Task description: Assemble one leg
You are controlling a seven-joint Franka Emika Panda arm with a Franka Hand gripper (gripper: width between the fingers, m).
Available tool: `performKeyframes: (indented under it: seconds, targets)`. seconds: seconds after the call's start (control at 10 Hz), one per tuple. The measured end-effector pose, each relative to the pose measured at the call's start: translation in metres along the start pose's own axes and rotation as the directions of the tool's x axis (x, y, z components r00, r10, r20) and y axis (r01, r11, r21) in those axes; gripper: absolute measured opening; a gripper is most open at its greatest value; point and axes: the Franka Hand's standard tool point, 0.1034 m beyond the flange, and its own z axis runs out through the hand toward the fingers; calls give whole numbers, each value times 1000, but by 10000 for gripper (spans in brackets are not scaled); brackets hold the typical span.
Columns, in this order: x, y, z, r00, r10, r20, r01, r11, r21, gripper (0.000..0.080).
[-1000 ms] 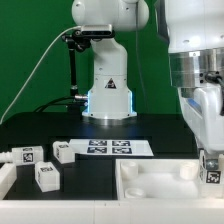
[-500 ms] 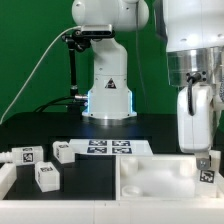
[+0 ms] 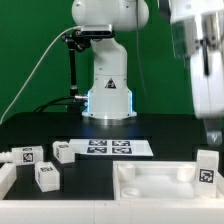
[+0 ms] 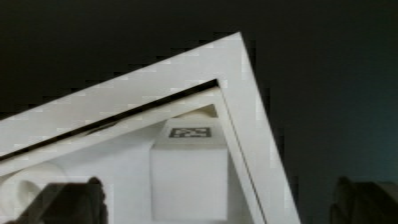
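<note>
A white leg [image 3: 206, 168] with a marker tag stands upright at the right corner of the large white rimmed part [image 3: 150, 182] at the front. In the wrist view the leg [image 4: 191, 160] shows below the camera, inside the part's pointed corner [image 4: 228, 60]. My gripper [image 3: 211, 118] is blurred high above the leg on the exterior view's right and does not touch it. In the wrist view the gripper [image 4: 217, 205] is open, its dark fingertips [image 4: 71, 203] far apart on either side of the leg, holding nothing.
Three more white tagged legs [image 3: 45, 175] lie at the exterior view's left. The marker board [image 3: 110, 147] lies in the middle, in front of the white robot base [image 3: 108, 95]. A black stand with a cable [image 3: 73, 60] rises at the back left.
The gripper has risen from the leg and drifted toward the exterior view's right. The leg has stayed upright in the corner.
</note>
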Motion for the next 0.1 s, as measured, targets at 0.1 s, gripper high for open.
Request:
performKeyframes:
  seconds: [0.1]
  targets:
    - [1,1,3,1000,0,-3,0,1000,-3,648]
